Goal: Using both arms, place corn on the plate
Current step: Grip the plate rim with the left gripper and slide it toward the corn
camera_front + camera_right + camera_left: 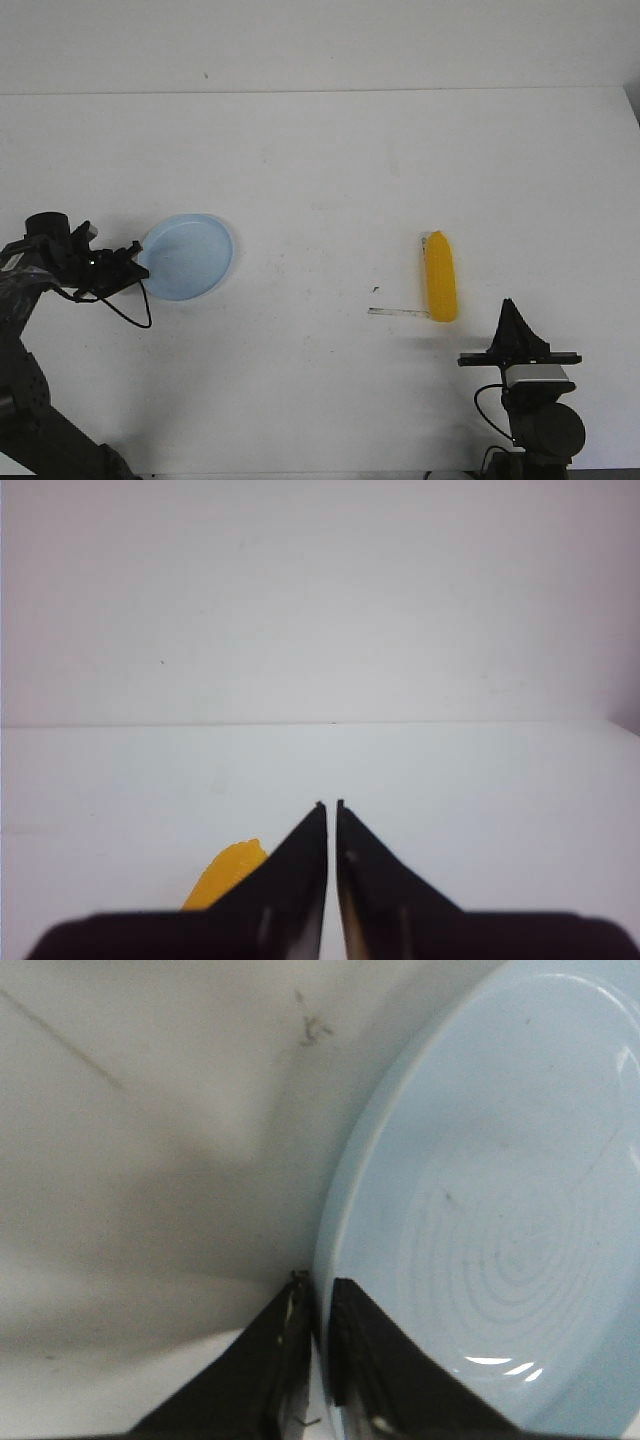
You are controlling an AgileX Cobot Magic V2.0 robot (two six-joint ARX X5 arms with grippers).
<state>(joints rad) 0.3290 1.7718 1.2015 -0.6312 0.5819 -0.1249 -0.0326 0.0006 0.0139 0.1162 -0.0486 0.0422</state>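
With much of the left arm running out of frame, the left gripper (133, 252) is pinching the near-left rim of the one plate (190, 255), while the right gripper (510, 308), fingers pressed together on nothing, is sitting just near-right of the single corn (440, 277).

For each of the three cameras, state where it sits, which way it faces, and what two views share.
Front view: above the table, looking steeply down; both arms show, left claw at the plate, right claw near the corn.
Left wrist view: on the left arm, looking past the claw, closed on the plate rim.
Right wrist view: on the right arm, facing forward over the closed claw; corn shared with front.
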